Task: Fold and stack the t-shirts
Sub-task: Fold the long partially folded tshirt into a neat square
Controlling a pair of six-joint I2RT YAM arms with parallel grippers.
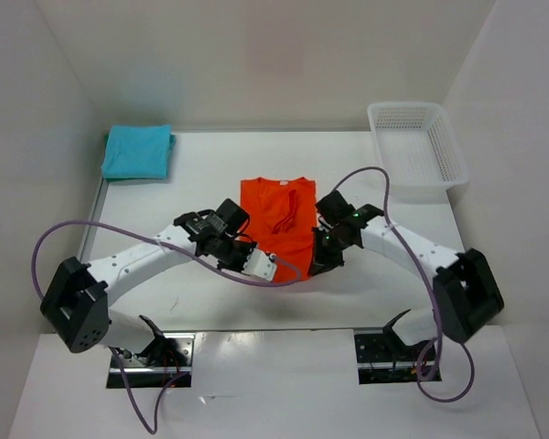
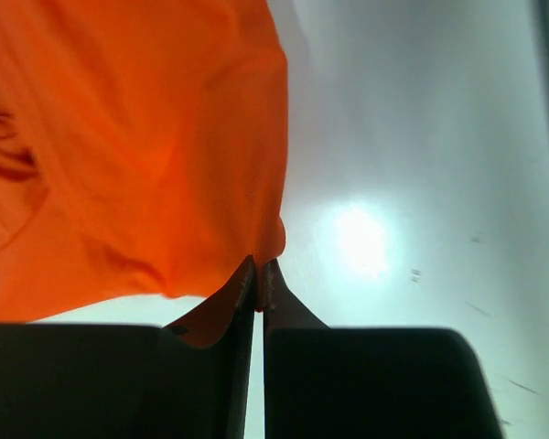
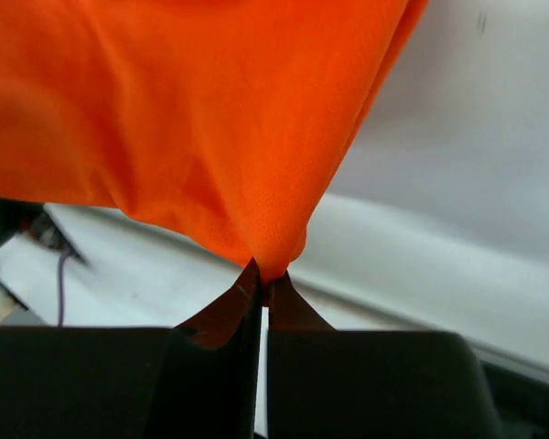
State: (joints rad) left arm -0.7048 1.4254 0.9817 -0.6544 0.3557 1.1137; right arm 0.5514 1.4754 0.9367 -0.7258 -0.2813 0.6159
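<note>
At the centre of the top view, the orange-red t-shirt (image 1: 279, 215) is lying on the table (image 1: 201, 174). The left gripper (image 1: 267, 267) and right gripper (image 1: 320, 265) are each pinching a near hem corner, jaws closed tight on cloth. It is draping limp and light, so corner holds are probably suiting it.

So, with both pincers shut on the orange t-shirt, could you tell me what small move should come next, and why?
Probably raise both corners together and carry them toward the collar, folding it in half. The left pincer and right pincer each pinch a near hem corner of the orange t-shirt, whose far part lies flat.
</note>
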